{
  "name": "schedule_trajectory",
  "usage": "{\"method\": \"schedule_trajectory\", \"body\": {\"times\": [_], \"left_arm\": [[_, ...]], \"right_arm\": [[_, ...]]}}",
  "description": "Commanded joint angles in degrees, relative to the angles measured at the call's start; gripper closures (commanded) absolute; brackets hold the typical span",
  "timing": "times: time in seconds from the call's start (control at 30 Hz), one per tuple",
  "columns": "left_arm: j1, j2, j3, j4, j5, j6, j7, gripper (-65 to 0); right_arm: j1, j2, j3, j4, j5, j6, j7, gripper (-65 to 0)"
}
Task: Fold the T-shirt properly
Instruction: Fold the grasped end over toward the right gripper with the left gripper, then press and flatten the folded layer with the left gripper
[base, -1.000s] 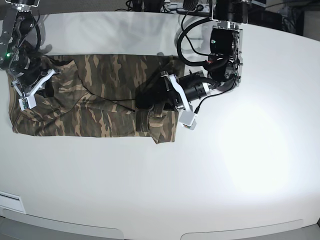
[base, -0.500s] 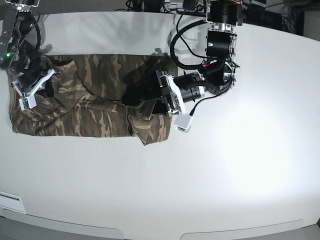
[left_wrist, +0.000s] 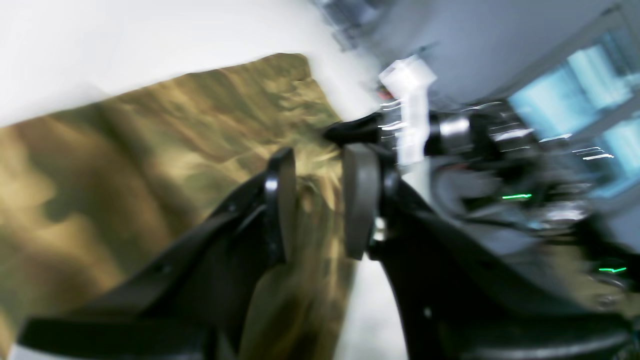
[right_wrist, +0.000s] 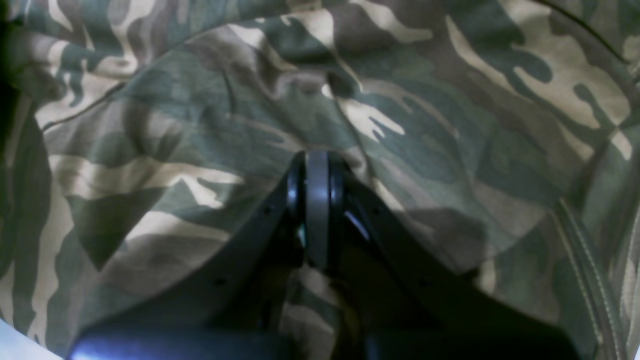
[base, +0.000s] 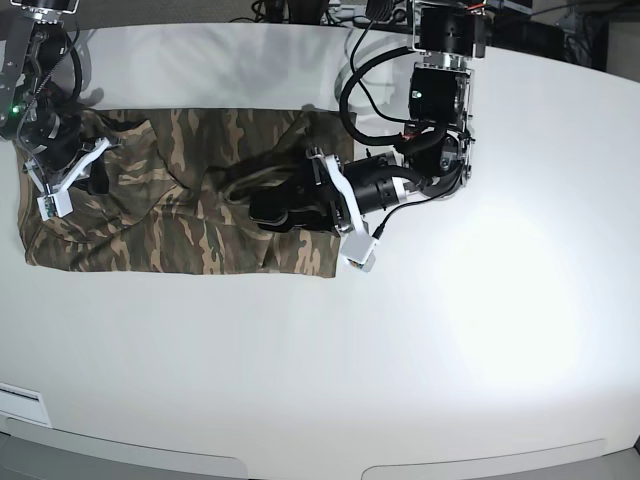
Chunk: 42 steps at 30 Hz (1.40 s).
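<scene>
Across the far half of the white table (base: 420, 330) lies the T-shirt (base: 190, 215), a camouflage band whose long axis runs side to side in the base view, well short of the table's near edge. Over the shirt's right-hand end in that view hovers the left gripper (base: 262, 210), its fingers (left_wrist: 359, 200) pointing along the cloth toward the middle of the shirt. Its jaws stand partly apart, and the blurred left wrist view shows camouflage cloth in the gap between them; whether they grip it I cannot tell. At the shirt's opposite end sits the right gripper (right_wrist: 316, 210), jaws pressed together and raised well above the table, though the right wrist view does not show fabric pinched between them.

Judging by this layout, the coming fold turns on the left arm: it is the nearer one to the shirt's loose right-hand end, and the cloth stretches away from its fingertips along the long axis toward the right gripper.
</scene>
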Motion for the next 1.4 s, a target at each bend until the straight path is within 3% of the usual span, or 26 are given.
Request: {"method": "schedule_trajectory", "body": {"times": [0.0,0.1,0.23,0.3,0.43,0.63,0.8,1.1,1.37], "left_arm": [[-0.94,0.39,1.11,0.94,1.77,-0.17,-1.31,-18.4],[-0.96,0.37,3.78,0.94,8.24,2.71,-3.78,-25.3],[-1.25,0.37,3.5,1.53,1.88,0.81,-3.67,-25.2],[-1.25,0.37,1.46,2.91,0.28,-0.54,-3.63,-19.9],[-1.25,0.35,-5.29,6.84,4.39,-0.42,-3.43,0.0],[-0.31,-1.22,-11.26,8.13,12.98,9.79,-3.45,0.0],[1.49,-2.25,-6.38,8.07,19.96,13.86,-3.43,0.0],[0.94,-2.29,10.29,8.07,30.27,14.05,-4.2,0.0],[0.81,-2.27,15.82,6.95,39.08,18.14,-11.82,0.0]], "right_arm": [[0.02,0.81,0.26,0.72,0.17,0.37,-1.22,0.0],[0.07,0.81,0.26,0.72,0.17,0.37,-1.18,0.0],[0.35,0.81,0.26,0.72,0.17,0.37,-1.18,0.0],[0.28,0.81,0.26,0.72,0.11,0.37,-1.46,0.0],[0.17,0.81,0.26,0.72,-0.02,0.37,-1.9,0.0],[0.22,0.81,0.26,0.72,0.0,0.35,-1.81,0.0],[0.22,0.81,0.26,0.72,0.02,0.37,-1.81,0.0],[0.22,0.81,0.26,0.72,0.17,0.37,-1.84,0.0],[0.2,0.81,0.26,0.72,0.2,0.37,-1.81,0.0]]}}
